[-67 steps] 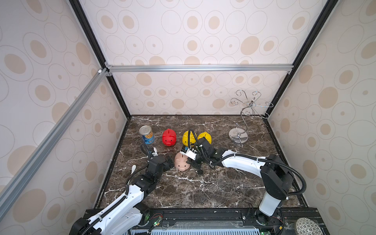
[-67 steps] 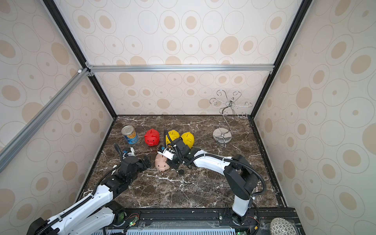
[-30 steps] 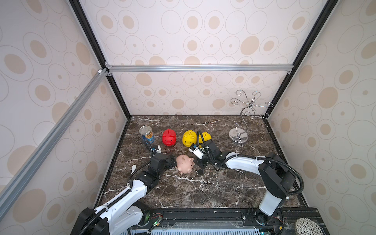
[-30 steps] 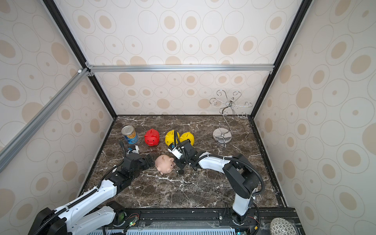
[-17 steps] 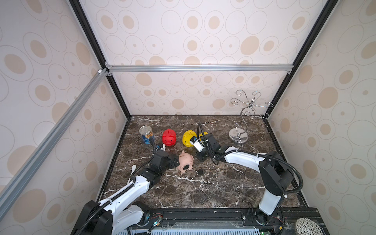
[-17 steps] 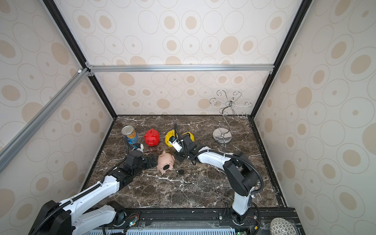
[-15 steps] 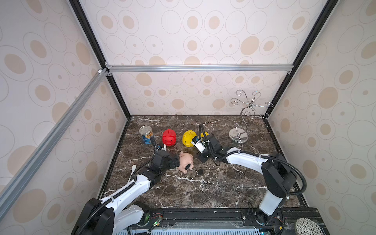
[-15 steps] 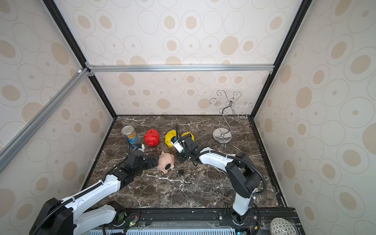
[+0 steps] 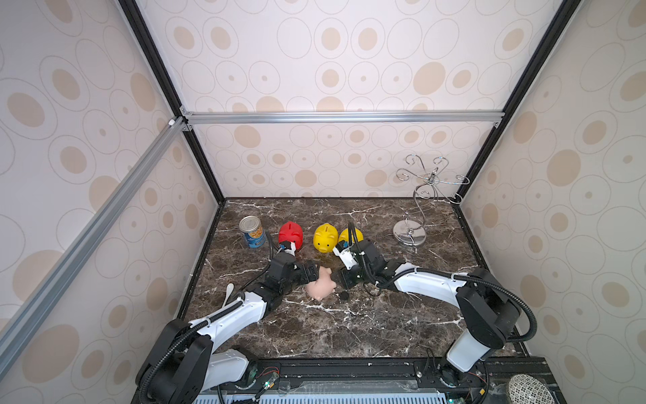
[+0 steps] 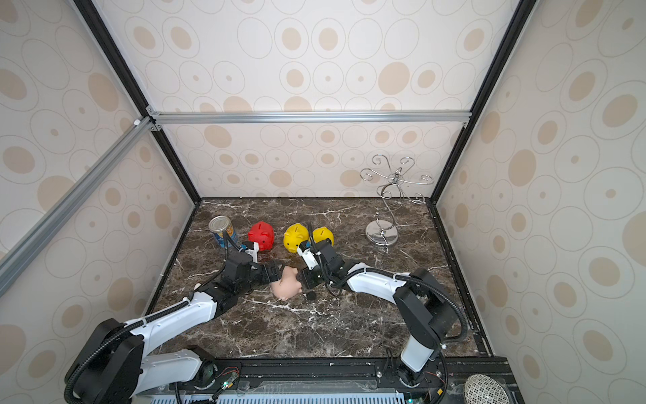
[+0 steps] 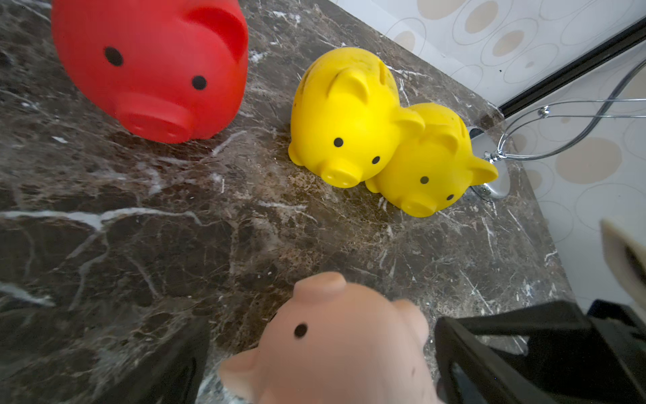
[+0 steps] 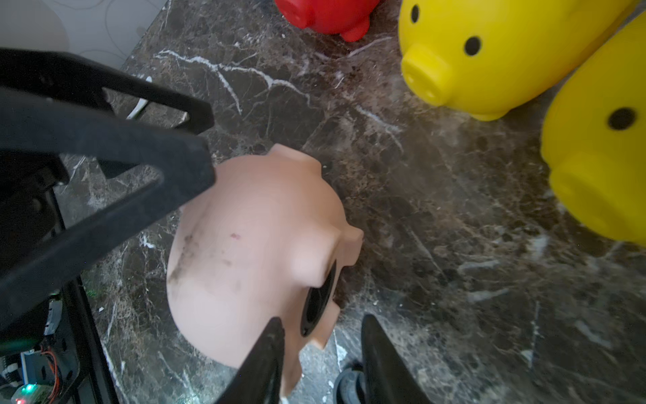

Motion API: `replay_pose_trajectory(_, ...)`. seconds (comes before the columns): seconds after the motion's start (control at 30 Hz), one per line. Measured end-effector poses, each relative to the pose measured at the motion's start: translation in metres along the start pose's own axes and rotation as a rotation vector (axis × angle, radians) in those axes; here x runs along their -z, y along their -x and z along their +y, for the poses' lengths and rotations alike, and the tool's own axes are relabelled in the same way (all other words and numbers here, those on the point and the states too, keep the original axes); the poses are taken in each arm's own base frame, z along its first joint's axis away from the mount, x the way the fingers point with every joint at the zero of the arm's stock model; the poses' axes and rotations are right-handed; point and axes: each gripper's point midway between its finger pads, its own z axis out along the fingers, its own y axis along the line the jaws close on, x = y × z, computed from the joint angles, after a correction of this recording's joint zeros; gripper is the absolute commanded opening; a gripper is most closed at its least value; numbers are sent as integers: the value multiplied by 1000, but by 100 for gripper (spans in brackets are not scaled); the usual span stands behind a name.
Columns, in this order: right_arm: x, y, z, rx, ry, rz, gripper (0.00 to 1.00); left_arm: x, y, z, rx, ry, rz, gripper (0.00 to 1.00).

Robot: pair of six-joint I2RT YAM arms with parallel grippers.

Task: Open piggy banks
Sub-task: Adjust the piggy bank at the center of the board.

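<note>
The pale pink piggy bank lies on its side mid-table, its round belly hole uncovered. My left gripper is open and straddles it, one finger touching its back. My right gripper is partly open at the belly with nothing clamped. A black plug lies on the table beneath it. Behind stand the red piggy bank and two yellow piggy banks, touching each other.
A blue-labelled tin can stands at the back left beside the red pig. A chrome wire stand rises at the back right. A small white object lies by the left wall. Patterned walls enclose the marble table on three sides.
The pink pig has gone from upright to lying on its side. My left gripper has pushed forward around it. My right gripper swung toward the yellow pigs and came back to the belly.
</note>
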Motion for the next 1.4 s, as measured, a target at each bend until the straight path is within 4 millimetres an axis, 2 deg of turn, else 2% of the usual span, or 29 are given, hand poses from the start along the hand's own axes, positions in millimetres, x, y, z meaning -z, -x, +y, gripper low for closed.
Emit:
replay_pose_trajectory(0.13,-3,1,10,-14,39,-7,36,0,2,-8,20,-33,-12,100)
replay_pose_trajectory(0.3,-4,1,12,-29,54,-17,36,0,4,-10,20,-38,-19,100)
replay_pose_trajectory(0.7,-3,-6,2,-11,0,8,38,11,1,2,-24,33,0,100)
replay_pose_trajectory(1.03,5,-2,11,-27,40,-14,37,10,-7,5,-46,42,36,100)
replay_pose_trajectory(1.17,15,-5,12,-30,38,-21,39,3,-14,7,-63,43,66,100)
replay_pose_trajectory(1.27,29,3,13,-42,25,-65,42,-2,-20,9,-79,48,94,100)
replay_pose_trajectory(1.33,37,7,9,-66,6,-98,42,-5,-19,7,-88,45,98,100)
replay_pose_trajectory(1.4,39,7,-2,-115,-15,-118,37,-6,-16,4,-95,36,95,100)
